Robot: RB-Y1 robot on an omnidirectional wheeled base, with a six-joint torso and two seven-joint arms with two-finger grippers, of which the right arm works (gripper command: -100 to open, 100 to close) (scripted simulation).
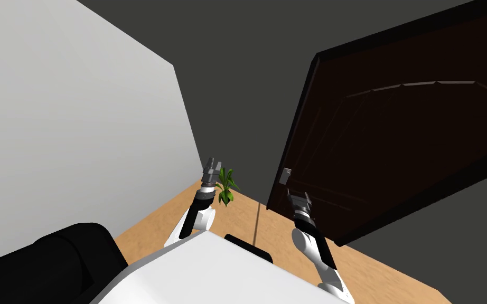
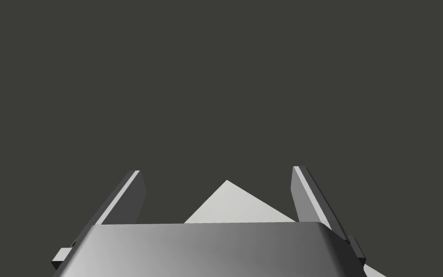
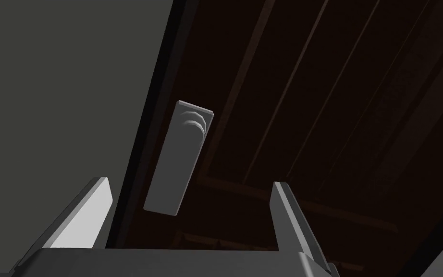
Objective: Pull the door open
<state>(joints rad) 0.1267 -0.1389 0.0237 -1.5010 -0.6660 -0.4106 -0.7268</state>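
A dark brown panelled door (image 1: 395, 137) stands ahead on the right, and its grey handle (image 1: 285, 176) sits near the door's left edge. In the right wrist view the grey handle plate (image 3: 179, 158) lies just ahead of my right gripper (image 3: 189, 192), between and beyond its open fingers, not touched. In the head view my right gripper (image 1: 298, 200) hangs just below the handle. My left gripper (image 1: 212, 166) is raised near the wall corner, and the left wrist view shows my left gripper (image 2: 215, 180) open and holding nothing.
A small green plant (image 1: 226, 187) stands on the wooden floor (image 1: 237, 216) in the corner by my left hand. A black sofa-like shape (image 1: 41, 264) lies at the lower left. A light grey wall (image 1: 68, 132) runs along the left.
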